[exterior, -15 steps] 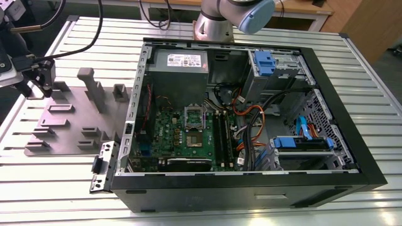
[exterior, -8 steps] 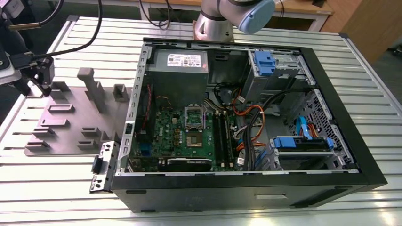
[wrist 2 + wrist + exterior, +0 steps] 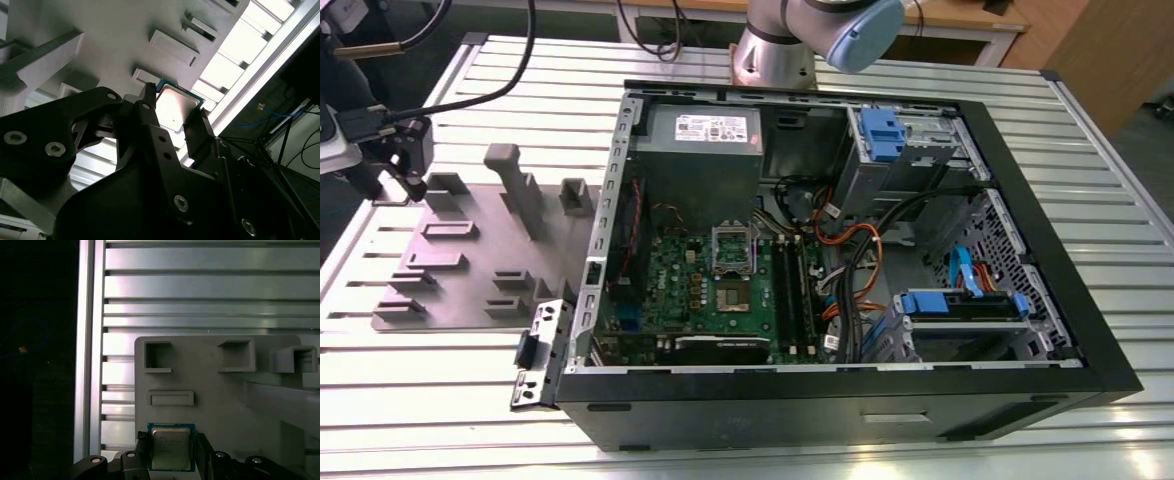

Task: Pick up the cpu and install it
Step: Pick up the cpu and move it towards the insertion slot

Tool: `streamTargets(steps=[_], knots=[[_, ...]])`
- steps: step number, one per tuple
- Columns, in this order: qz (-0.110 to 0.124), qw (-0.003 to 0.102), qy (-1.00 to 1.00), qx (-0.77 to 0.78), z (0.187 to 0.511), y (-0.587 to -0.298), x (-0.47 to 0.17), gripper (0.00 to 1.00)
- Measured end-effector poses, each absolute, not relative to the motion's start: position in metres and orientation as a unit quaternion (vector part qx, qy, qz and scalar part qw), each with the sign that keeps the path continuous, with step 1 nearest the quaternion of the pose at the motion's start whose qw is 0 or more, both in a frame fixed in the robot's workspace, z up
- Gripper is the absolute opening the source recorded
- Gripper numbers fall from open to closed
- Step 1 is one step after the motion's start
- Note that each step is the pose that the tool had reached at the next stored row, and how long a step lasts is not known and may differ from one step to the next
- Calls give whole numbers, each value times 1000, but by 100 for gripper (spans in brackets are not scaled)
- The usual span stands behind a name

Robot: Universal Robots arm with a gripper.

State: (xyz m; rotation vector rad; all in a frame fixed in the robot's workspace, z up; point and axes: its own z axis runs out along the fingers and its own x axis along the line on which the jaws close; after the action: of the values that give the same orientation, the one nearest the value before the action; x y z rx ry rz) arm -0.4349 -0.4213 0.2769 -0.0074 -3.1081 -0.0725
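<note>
Claw [image 3: 171,452] fingers [image 3: 142,446] were clenched on the cpu [image 3: 171,447], one pressed against each of two opposite edges, so the chip sat squarely between the tips with its silver lid facing the camera in both wrist views. It hung over the grey fixture plate [image 3: 215,390], close to that plate's edge, beside a shallow rectangular block. In the exterior view the plate [image 3: 467,270] lay on the slatted table [image 3: 454,400], at the exterior view's left of the open computer case [image 3: 854,400].
</note>
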Motion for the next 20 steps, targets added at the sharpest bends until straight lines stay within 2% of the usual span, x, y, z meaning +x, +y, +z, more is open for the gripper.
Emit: streamTargets(steps=[20], knots=[[-23, 16, -1000, -2, 288, -421, -435, 47]])
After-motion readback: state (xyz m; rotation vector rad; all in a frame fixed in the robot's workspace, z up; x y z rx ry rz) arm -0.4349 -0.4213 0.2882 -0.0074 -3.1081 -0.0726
